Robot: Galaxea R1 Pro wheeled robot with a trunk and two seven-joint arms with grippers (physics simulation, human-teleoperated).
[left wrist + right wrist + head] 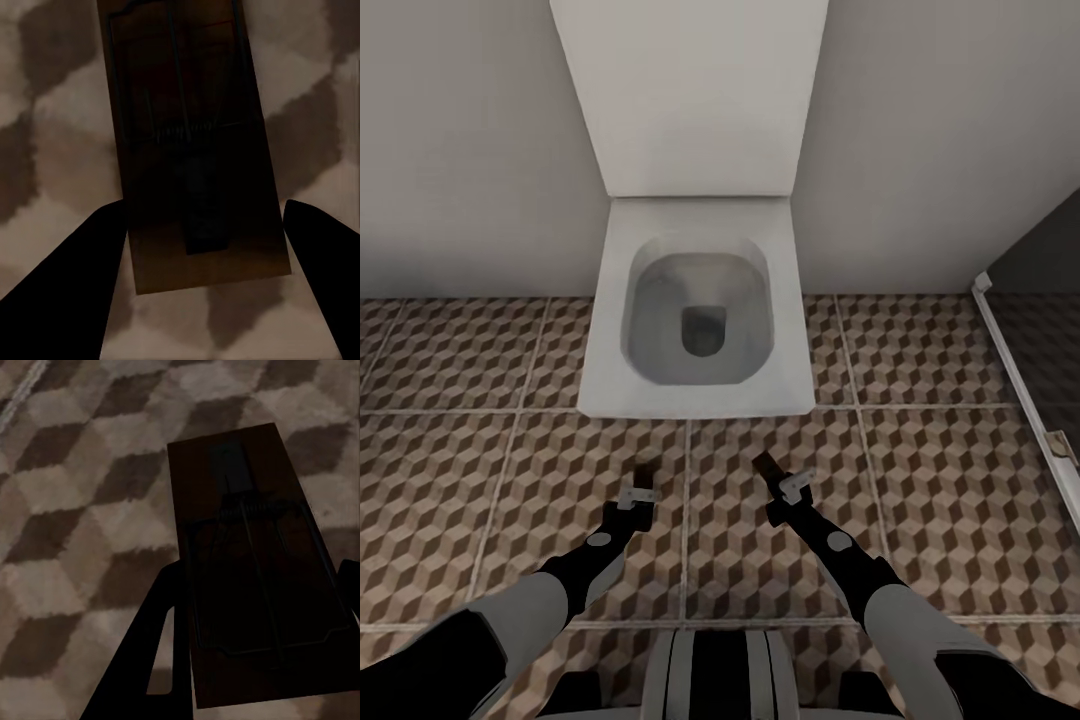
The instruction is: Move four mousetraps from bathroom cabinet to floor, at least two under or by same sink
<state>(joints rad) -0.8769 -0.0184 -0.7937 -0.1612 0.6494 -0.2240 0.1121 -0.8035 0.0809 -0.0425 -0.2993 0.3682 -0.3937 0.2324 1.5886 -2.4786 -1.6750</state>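
Brown wooden mousetrap (196,150) sits between the left gripper (643,478) fingers (71,300), pinched w/ its board sticking out past the tips; wire parts show on its top face. Right gripper (768,470) is likewise clamped on a second mousetrap (259,562), spring and bar visible, board jutting beyond the fingers. Both hands hang over the cube-pattern bathroom floor (920,470), side by side, slightly apart. Just ahead of both grippers stands a white toilet (700,310), lid up against the wall. Far off to the right hand's side, a shower edge (1020,390) w/ dark floor beyond.
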